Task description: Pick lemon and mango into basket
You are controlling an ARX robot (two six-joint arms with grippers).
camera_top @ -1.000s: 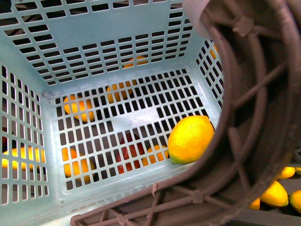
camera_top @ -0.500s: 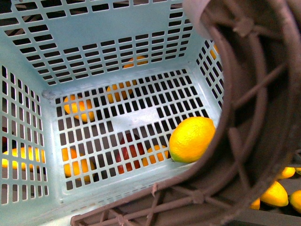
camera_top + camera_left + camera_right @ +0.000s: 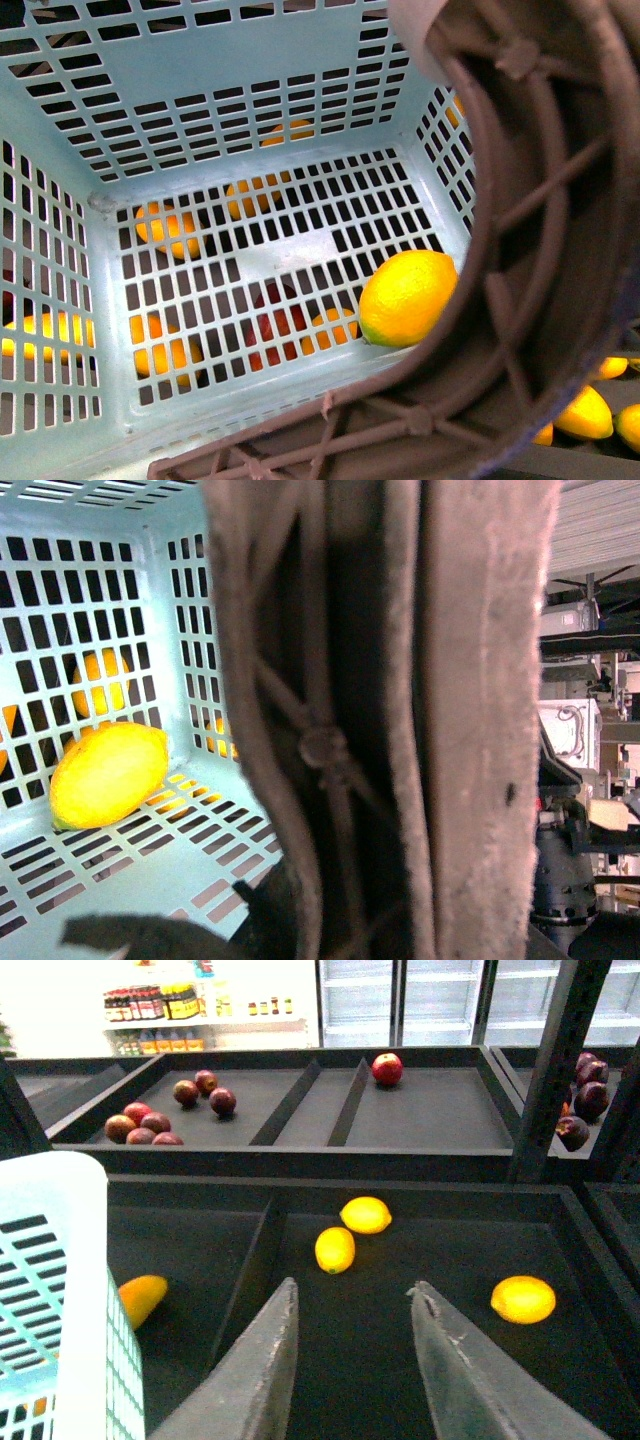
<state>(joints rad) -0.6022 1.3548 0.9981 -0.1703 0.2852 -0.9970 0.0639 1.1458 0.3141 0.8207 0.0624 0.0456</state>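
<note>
The light teal basket (image 3: pixel 250 100) fills the front view, seen from above. One lemon (image 3: pixel 405 297) lies on its slotted floor by the near right corner. It also shows in the left wrist view (image 3: pixel 108 773). The brown handle (image 3: pixel 540 250) curves across the right. My left gripper (image 3: pixel 290 925) is shut on that handle (image 3: pixel 380 720) and mostly hidden by it. My right gripper (image 3: pixel 352 1295) is open and empty above a dark bin with three loose lemons (image 3: pixel 335 1249). The orange-yellow mango (image 3: pixel 140 1297) lies in the adjoining compartment, partly hidden by the basket's corner (image 3: pixel 60 1260).
Orange-yellow fruits (image 3: pixel 168 228) and a dark red one (image 3: pixel 275 325) show through the basket floor. More lemons (image 3: pixel 585 410) lie beyond the handle. Higher bins hold dark red fruits (image 3: pixel 150 1120) and a red fruit (image 3: pixel 387 1068). A black post (image 3: pixel 550 1070) stands at the right.
The basket has shifted very slightly and the lemon in it has settled a little lower. Nothing else has moved.
</note>
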